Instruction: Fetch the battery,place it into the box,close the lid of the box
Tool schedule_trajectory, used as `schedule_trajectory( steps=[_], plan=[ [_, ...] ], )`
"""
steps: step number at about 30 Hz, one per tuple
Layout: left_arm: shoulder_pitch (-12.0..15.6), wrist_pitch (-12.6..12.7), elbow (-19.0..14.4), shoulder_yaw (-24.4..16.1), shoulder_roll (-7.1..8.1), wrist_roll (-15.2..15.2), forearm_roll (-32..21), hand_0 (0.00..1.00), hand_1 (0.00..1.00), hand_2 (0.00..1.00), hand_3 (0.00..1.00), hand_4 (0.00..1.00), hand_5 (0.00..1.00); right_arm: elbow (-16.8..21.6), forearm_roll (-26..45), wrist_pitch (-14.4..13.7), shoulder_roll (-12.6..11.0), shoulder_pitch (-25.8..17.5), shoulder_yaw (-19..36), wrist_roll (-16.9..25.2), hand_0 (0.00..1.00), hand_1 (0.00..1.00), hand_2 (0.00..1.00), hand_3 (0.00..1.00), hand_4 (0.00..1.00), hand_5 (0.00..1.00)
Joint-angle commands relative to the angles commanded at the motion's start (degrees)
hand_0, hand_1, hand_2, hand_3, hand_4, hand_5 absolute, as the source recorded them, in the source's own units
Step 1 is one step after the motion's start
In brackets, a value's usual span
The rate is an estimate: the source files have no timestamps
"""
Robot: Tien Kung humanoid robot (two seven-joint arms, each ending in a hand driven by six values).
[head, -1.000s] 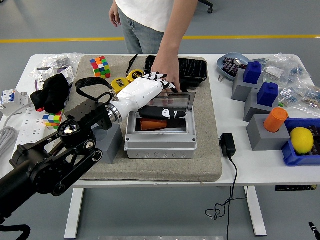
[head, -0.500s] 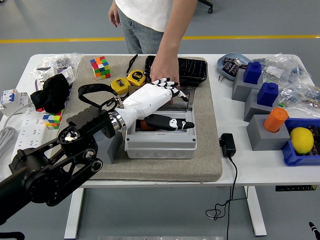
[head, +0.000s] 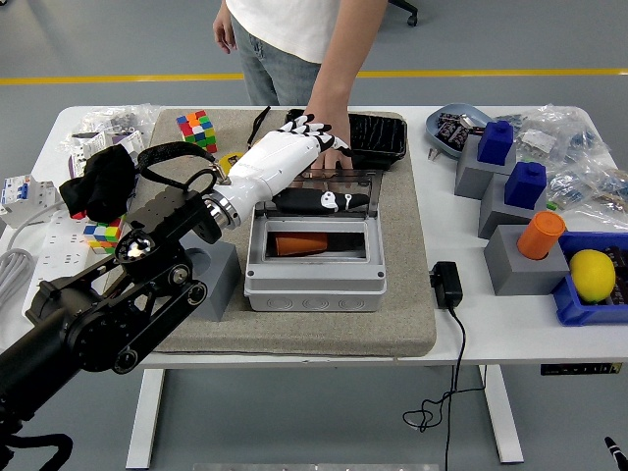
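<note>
My left hand (head: 306, 137) hovers over the raised clear lid (head: 329, 201) of the grey box (head: 314, 260), fingers spread, grasping nothing. Orange battery (head: 300, 243) lies inside the box. A person's hand (head: 329, 147) touches the lid's far edge, beside mine.

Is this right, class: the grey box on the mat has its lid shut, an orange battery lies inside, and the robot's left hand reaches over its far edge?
Not quite. In the head view the box has its lid open, raised at the far edge. The rest holds: the orange battery lies inside, and the left hand reaches over the far edge.
</note>
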Motion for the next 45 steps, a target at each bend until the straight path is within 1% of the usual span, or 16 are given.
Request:
schedule_trajectory(
  steps=[3,5,10,15,21,23,36,45],
  plan=[
    [0.13,-0.46,2.06,0.11,0.09,0.18,0.5,0.998,0.95,0.823,0.762,0.998,0.998,-0.12,0.03,-0.07,0.02,-0.22,0.0,0.02,0.673,0.589,0.601,0.654,0.998,0.998],
    [0.38,-0.72,2.35,0.14,0.2,0.32,0.69,0.998,0.95,0.823,0.762,0.998,0.998,-0.2,0.04,-0.1,0.01,-0.29,-0.03,0.06,0.673,0.589,0.601,0.654,0.998,0.998],
    [0.98,-1.39,0.16,1.31,1.16,0.95,0.54,0.998,0.946,0.813,0.753,0.998,0.998,-0.47,0.04,-0.11,-0.01,-0.25,0.14,0.17,0.673,0.589,0.602,0.652,0.998,0.998],
    [1.34,-1.96,-2.68,3.61,2.93,1.54,0.3,0.998,0.936,0.802,0.746,0.998,0.998,-0.29,-0.22,0.1,-0.09,0.07,0.67,0.12,0.673,0.589,0.602,0.653,0.998,0.998],
    [1.75,-2.65,-4.88,6.96,4.9,2.07,-0.26,0.998,0.931,0.801,0.745,0.998,0.998,-0.47,-0.25,-0.07,-0.14,0.0,0.89,0.13,0.673,0.589,0.602,0.653,0.998,0.998],
    [1.94,-2.82,-5.46,7.78,5.36,2.16,-0.38,0.998,0.931,0.801,0.745,0.998,0.998,-0.54,-0.27,-0.16,-0.18,-0.07,0.97,0.16,0.673,0.589,0.602,0.653,0.998,0.998],
    [2.72,-3.31,-8.09,10.7,6.52,2.54,-0.52,0.998,0.928,0.797,0.742,0.998,0.998,-0.41,-0.54,-0.11,-0.2,0.2,1.56,0.07,0.673,0.588,0.602,0.653,0.998,0.998],
    [3.21,-3.59,-8.86,12.97,7.04,2.75,-0.86,0.998,0.926,0.793,0.742,0.998,0.998,-0.67,-0.38,-0.28,-0.2,0.04,1.28,0.15,0.673,0.589,0.601,0.652,0.998,0.998]
  ],
)
